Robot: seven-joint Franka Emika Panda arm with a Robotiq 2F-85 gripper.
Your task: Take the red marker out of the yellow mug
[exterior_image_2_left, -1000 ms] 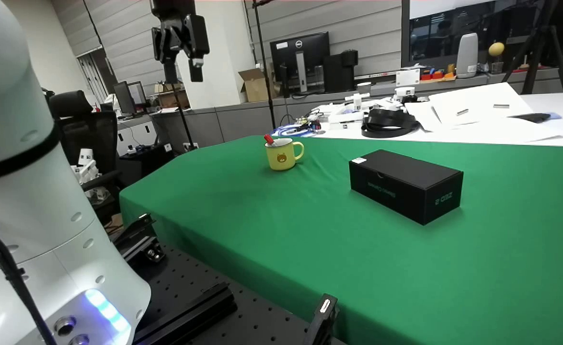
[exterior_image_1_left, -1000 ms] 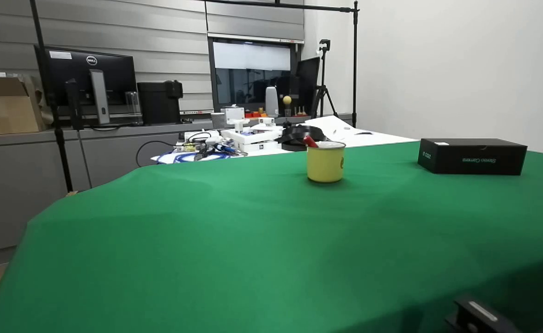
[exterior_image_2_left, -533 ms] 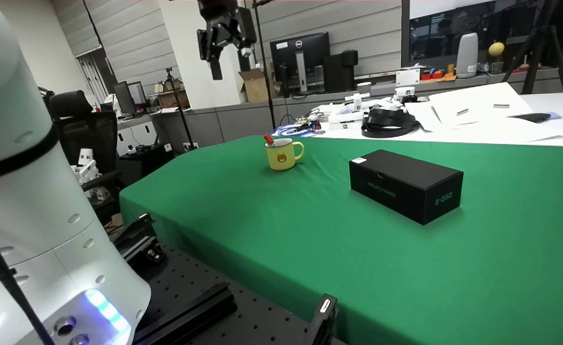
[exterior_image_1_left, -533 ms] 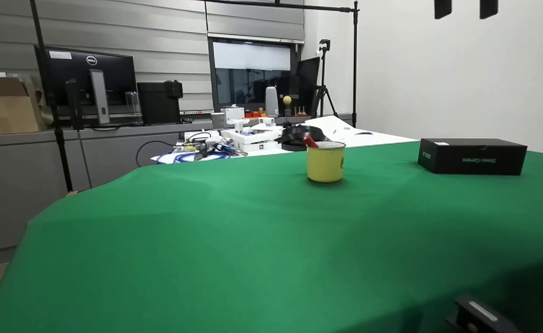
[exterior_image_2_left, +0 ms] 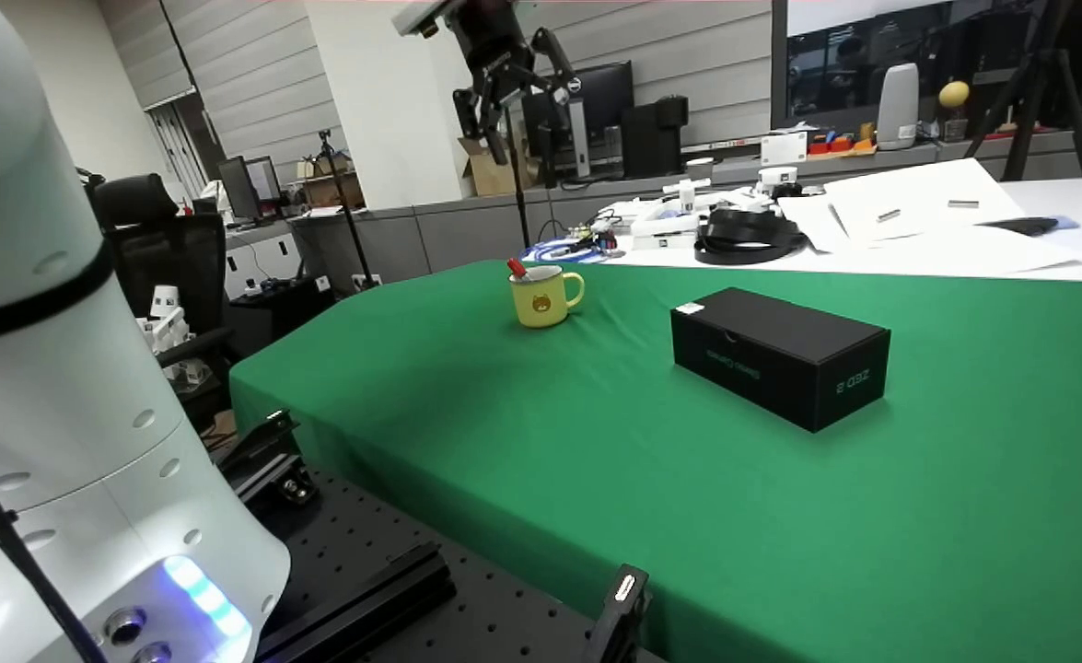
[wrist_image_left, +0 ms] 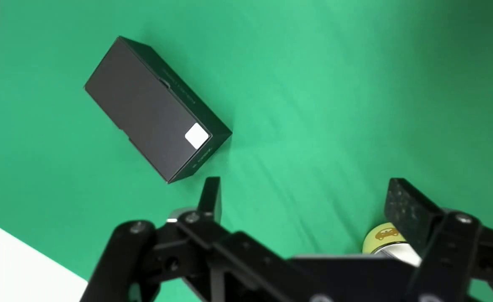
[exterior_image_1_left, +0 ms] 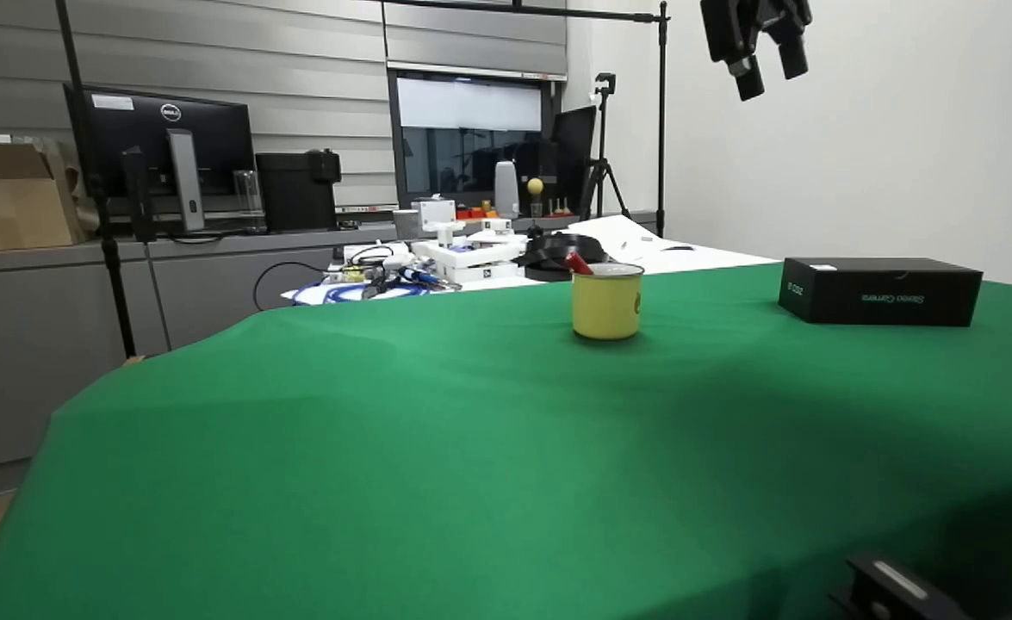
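The yellow mug point(exterior_image_1_left: 606, 306) stands upright on the green cloth in both exterior views point(exterior_image_2_left: 539, 302). The red marker point(exterior_image_1_left: 579, 264) leans inside it, its red end sticking out over the rim, also seen in an exterior view point(exterior_image_2_left: 517, 268). My gripper point(exterior_image_1_left: 771, 77) is high above the cloth, open and empty, and also shows in an exterior view point(exterior_image_2_left: 531, 120). In the wrist view its fingers point(wrist_image_left: 305, 184) are wide apart. There the mug point(wrist_image_left: 378, 237) is partly hidden behind the right-hand finger and gripper body; the marker's red end is hidden.
A black rectangular box point(exterior_image_2_left: 780, 354) lies on the green cloth, also in the wrist view point(wrist_image_left: 145, 113). Behind the cloth is a white table with papers point(exterior_image_2_left: 918, 203), a black coil point(exterior_image_2_left: 750, 238) and cables. Black rails point(exterior_image_2_left: 366, 599) lie beside the robot base.
My gripper has come into an exterior view from above and moved toward the mug's side, tilting as it goes. The mug, marker and box have not moved.
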